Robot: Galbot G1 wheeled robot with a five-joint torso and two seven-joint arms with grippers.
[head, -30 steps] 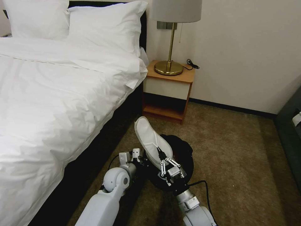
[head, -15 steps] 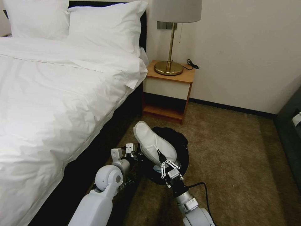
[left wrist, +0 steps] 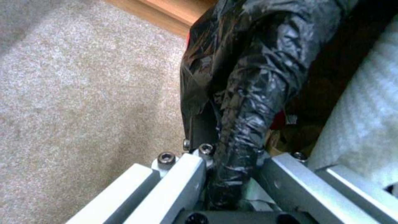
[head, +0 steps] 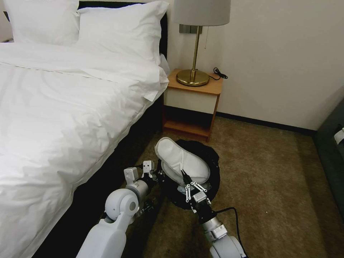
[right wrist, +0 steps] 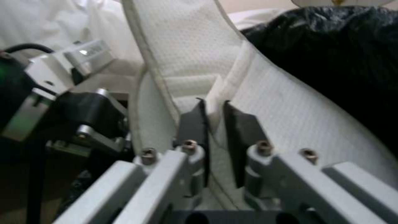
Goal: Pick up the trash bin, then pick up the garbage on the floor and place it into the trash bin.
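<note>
The trash bin (head: 214, 161), lined with a crinkled black bag, is low over the carpet beside the bed. My left gripper (head: 160, 175) is shut on its left rim; in the left wrist view the fingers (left wrist: 195, 165) pinch the bag-covered rim (left wrist: 244, 102). A flat white slipper (head: 181, 161), part of the garbage, lies tilted across the bin's mouth. My right gripper (head: 185, 178) is slightly open at the slipper's strap (right wrist: 215, 105). A red scrap (left wrist: 278, 119) lies inside the bin, next to the slipper (left wrist: 365, 124).
The white bed (head: 53, 107) with its dark base runs along the left. A wooden nightstand (head: 191, 104) with a brass lamp (head: 194, 77) stands just beyond the bin. Open brown carpet (head: 272, 186) lies to the right, ending at dark furniture (head: 333, 154).
The slipper has tipped from nearly upright to lying lower across the bin's mouth. The right gripper moved slightly down with it. The left arm and bin shifted slightly left and farther away.
</note>
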